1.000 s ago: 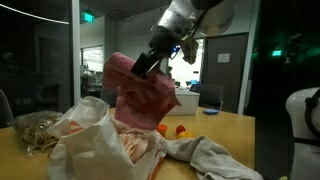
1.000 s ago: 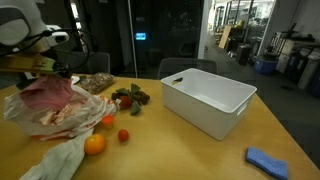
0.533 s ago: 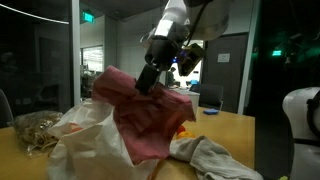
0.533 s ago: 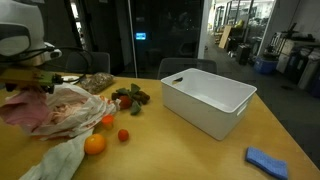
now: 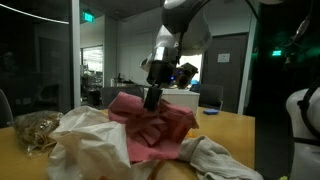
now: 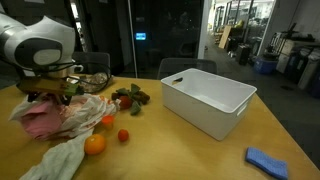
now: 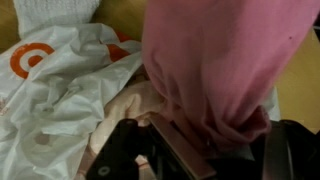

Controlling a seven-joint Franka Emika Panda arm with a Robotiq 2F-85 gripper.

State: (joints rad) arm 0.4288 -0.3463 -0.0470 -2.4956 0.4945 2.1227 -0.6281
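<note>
Wooden table carries a white bin; an orange; a blue cloth; perhaps a tomato.

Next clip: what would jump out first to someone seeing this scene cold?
The gripper is clamped on a pink cloth, which hangs bunched over a crumpled white plastic bag at one end of the wooden table. Further along the table stands a large white bin. An orange lies beside the bag, and a blue cloth lies apart near the table's corner.

crumpled pink cloth, hanging pinched
</note>
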